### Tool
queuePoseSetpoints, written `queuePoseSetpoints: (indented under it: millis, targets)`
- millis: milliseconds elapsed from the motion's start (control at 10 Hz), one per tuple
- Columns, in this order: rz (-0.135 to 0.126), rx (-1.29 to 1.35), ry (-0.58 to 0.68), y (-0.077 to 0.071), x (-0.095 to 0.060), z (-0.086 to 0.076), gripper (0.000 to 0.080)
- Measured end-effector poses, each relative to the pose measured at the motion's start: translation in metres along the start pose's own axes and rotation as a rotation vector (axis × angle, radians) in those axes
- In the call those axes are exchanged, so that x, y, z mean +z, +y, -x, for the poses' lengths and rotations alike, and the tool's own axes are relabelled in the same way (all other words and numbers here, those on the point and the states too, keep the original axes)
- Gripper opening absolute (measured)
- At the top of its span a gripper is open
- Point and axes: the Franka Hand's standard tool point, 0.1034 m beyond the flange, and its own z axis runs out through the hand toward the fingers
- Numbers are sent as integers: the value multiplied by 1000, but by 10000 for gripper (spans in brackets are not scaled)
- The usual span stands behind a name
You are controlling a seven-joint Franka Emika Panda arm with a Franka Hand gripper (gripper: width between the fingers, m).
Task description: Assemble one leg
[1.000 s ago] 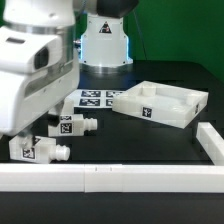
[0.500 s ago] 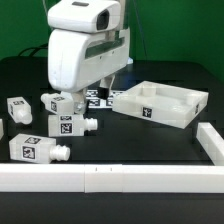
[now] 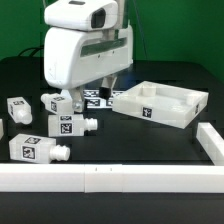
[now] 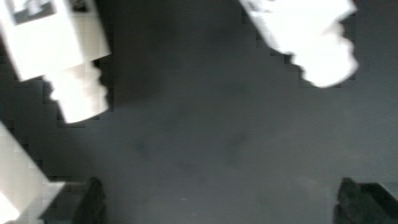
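Observation:
Several legs, small white blocks with marker tags and round pegs, lie on the black table at the exterior view's left: one leg [image 3: 68, 125], another [image 3: 38, 149], one at the far left [image 3: 18, 108], and one [image 3: 58, 103] just under the arm's white hand. My gripper [image 3: 92, 90] hangs low over the table between these legs and the panel; its fingers are in view there. In the wrist view my gripper [image 4: 221, 205] is open and empty, with bare table between the dark fingertips [image 4: 71, 203]. Two legs show beyond it, one leg [image 4: 57, 50] and another [image 4: 306, 38].
The large flat white panel [image 3: 175, 112] with corner sockets lies at the exterior view's right. The marker board [image 3: 97, 97] lies behind the hand. A white wall [image 3: 100, 178] runs along the front and up the right side [image 3: 212, 142]. A white strip [image 4: 15, 175] shows at the wrist view's edge.
The arm has swung from close in front at the exterior view's left to the middle, over the legs. In the last half second it moved only slightly.

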Motion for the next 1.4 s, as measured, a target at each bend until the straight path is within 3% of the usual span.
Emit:
queuePoseSetpoints:
  millis: [200, 300, 400, 800, 1000, 1100, 1200, 1300, 1400]
  targets:
    - [-2, 204, 7, -38, -18, -7, 649]
    - [-30, 294, -26, -44, -22, -13, 649]
    - [-23, 286, -21, -38, -27, -22, 649]
    - [-25, 318, -21, -40, -25, -20, 649]
    - [-46, 549, -32, -68, -24, -7, 649]
    - [-67, 712, -59, -88, -23, -5, 649]
    - [-104, 780, -80, -94, -19, -5, 649]
    - [-90, 694, -45, -79, -16, 1, 649]
    - [-88, 722, -46, -77, -16, 4, 649]
